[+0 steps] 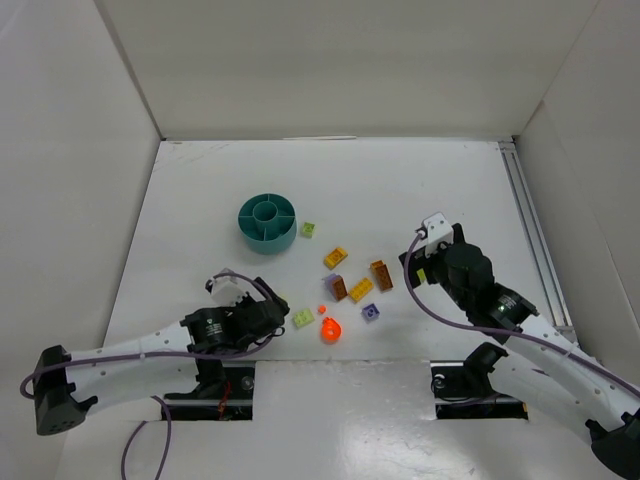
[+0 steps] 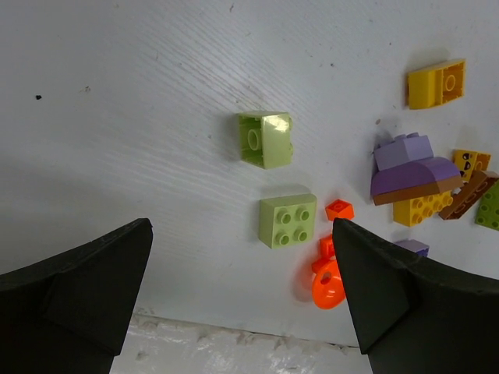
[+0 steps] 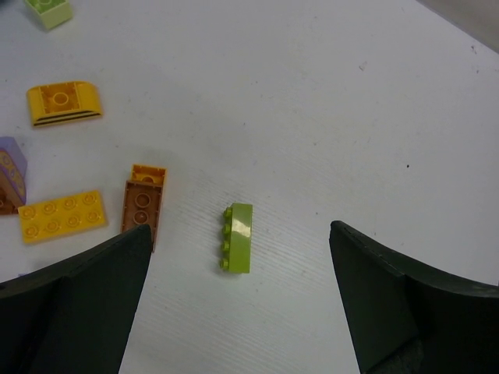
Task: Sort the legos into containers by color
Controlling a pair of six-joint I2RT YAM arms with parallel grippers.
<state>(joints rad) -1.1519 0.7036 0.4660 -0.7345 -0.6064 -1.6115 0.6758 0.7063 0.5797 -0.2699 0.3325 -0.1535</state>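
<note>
The round teal dish [image 1: 267, 222], the containers, stands at the back left of the legos, and I see only teal inside its compartments. Legos lie scattered right of it: yellow [image 1: 335, 257], brown [image 1: 381, 274], purple [image 1: 370, 312] and orange-red [image 1: 331, 329]. My left gripper [image 2: 240, 234] hovers open over the near edge. A lime 2x2 brick [image 2: 288, 220] lies just ahead between its fingers, and an orange-red ring [image 2: 328, 284] lies by the right finger. My right gripper [image 3: 239, 230] hangs open above a lime 1x4 brick [image 3: 238, 237] lying on its side.
A second lime brick [image 2: 266, 139] lies tipped beyond the 2x2. A brown brick [image 3: 142, 209] and a yellow plate [image 3: 62, 215] lie by the right gripper's left finger. White walls enclose the table, a metal rail [image 1: 525, 220] runs along its right side, and the table's front seam [image 2: 234, 331] is close.
</note>
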